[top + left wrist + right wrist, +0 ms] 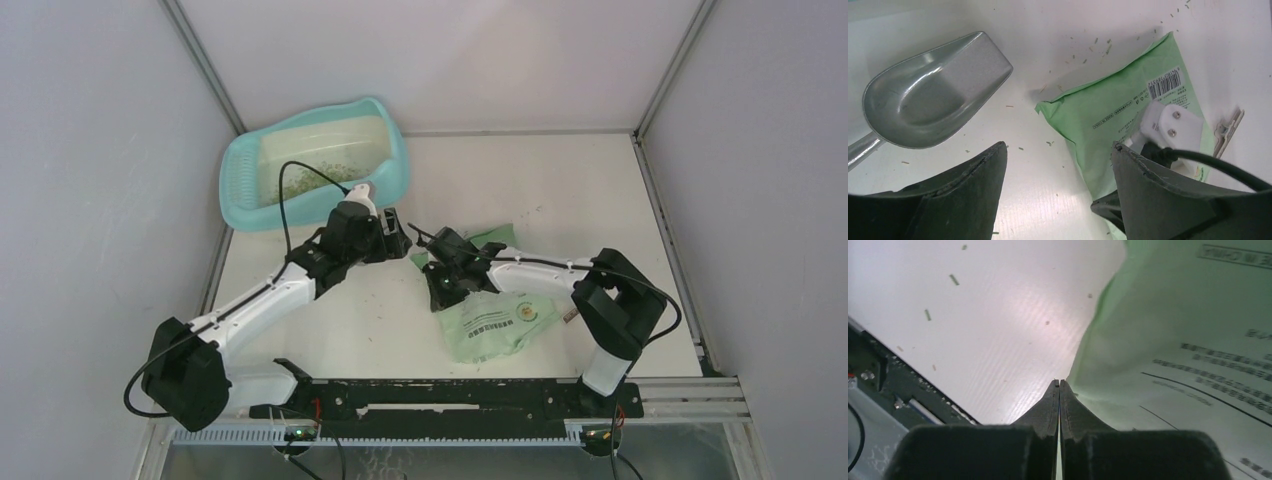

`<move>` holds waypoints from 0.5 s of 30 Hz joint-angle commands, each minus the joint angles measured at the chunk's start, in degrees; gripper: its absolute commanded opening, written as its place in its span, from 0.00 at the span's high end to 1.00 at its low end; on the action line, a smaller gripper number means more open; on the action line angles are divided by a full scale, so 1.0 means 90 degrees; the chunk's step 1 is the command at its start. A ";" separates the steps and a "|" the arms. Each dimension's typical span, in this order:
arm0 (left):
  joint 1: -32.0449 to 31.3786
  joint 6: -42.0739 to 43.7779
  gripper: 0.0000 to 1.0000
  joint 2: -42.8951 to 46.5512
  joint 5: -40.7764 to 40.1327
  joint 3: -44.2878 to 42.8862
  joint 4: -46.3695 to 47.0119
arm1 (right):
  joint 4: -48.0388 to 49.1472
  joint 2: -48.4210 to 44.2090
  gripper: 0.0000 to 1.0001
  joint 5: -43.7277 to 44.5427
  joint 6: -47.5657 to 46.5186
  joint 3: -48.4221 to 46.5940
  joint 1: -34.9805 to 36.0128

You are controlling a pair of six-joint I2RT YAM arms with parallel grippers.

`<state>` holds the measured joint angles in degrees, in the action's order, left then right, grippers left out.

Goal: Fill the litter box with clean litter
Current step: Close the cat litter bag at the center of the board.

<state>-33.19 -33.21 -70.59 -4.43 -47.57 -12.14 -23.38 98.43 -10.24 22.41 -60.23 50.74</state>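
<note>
Right, the white table [560,190] first, and the litter box [236,185] sits at its far left corner, slotted ledge to the left. A thin scatter of litter [305,180] lies across its cream floor. The green bag [500,325] is flat on the table, right of centre, well apart from the box. The left gripper [1058,150] hangs between box and bag, its fingers spread wide over bare table. The right gripper [1059,385] has its fingers pressed tight together, tips right at the bag's edge. The grey metal scoop [928,95] lies bowl up just left of the bag. Stray granules [1098,42] dot the table around them.
</note>
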 commanded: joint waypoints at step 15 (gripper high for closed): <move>0.0237 -0.0111 0.20 0.0608 -0.0109 0.0614 0.0236 | 0.0312 -0.1014 0.90 -0.0225 0.0244 0.0032 0.0013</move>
<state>-31.92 -33.63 -68.18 -4.62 -43.00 -11.77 -21.08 95.35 -14.81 23.42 -59.42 51.90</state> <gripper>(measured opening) 0.801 0.091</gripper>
